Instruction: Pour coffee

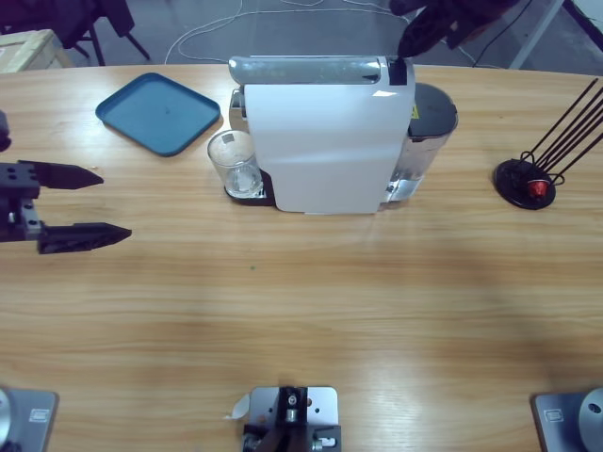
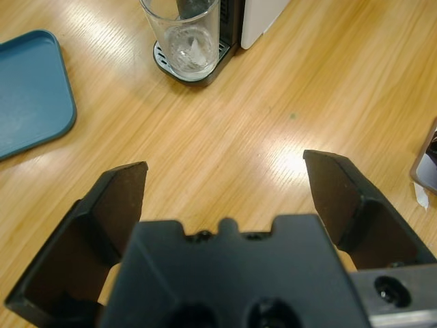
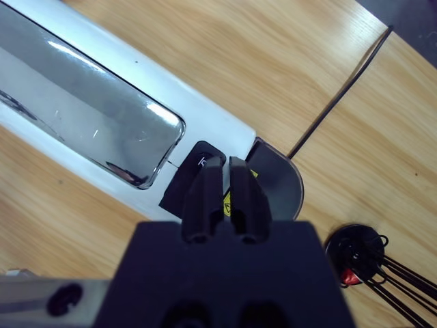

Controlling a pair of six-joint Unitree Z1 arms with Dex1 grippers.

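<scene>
Standing near the far edge of the wooden table (image 1: 311,311), the white coffee machine (image 1: 325,141) serves as the landmark, with a chrome lever (image 1: 306,68) along its top. A clear glass (image 1: 234,162) sits on the drip tray at the machine's front, empty as far as can be seen. Behind the machine is its water tank (image 1: 429,127). The right gripper (image 1: 407,44) hovers over the machine's back end, jaws pressed together, tips at the black button (image 3: 198,164) just beside the lever. The left gripper (image 1: 85,204) rests well apart from the machine's front, jaws spread wide, holding nothing and aimed toward the glass. A blue tray (image 1: 158,113) lies near the machine's front, beyond the glass. A black wire rack (image 1: 542,169) stands beyond the water tank.
</scene>
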